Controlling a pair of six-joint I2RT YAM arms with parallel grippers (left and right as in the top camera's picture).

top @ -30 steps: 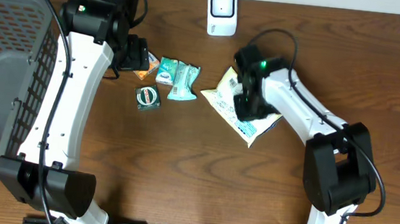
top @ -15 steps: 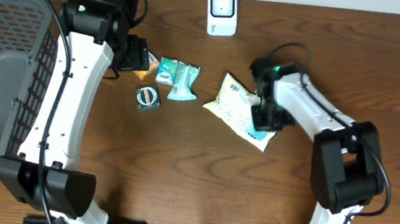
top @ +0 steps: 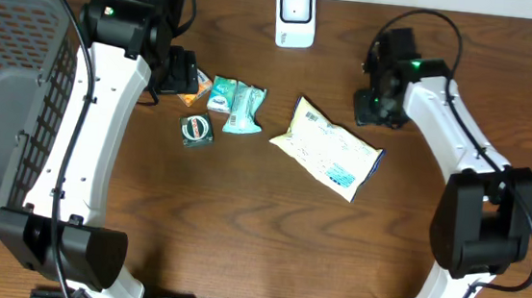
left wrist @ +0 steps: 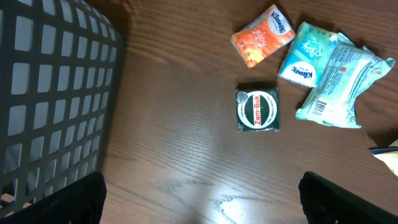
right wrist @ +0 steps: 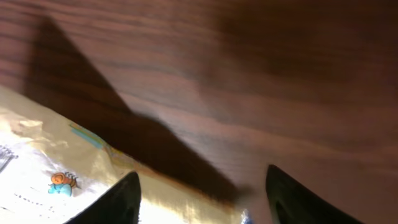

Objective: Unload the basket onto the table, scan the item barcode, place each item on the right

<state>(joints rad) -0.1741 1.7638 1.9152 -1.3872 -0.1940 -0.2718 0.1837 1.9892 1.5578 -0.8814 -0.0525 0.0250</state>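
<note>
Noted a dark grey lattice basket (top: 3, 68) at the left end of a brown wood-grain table (top: 238, 243). Logged a green Zam-Buk box (left wrist: 257, 110) lying flat, label up, apart from the packs. Found an orange Kleenex pack (left wrist: 262, 36) just beside a pale blue Kleenex pack (left wrist: 306, 55). Recorded a pale green wrapped pack (left wrist: 339, 87), barcode side up, touching the blue one.

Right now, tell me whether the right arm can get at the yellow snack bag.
Probably yes. The right arm hangs just beside the snack bag, jaws open and empty, with only bare table between them. The bag lies flat, apart from the small packets.
</note>
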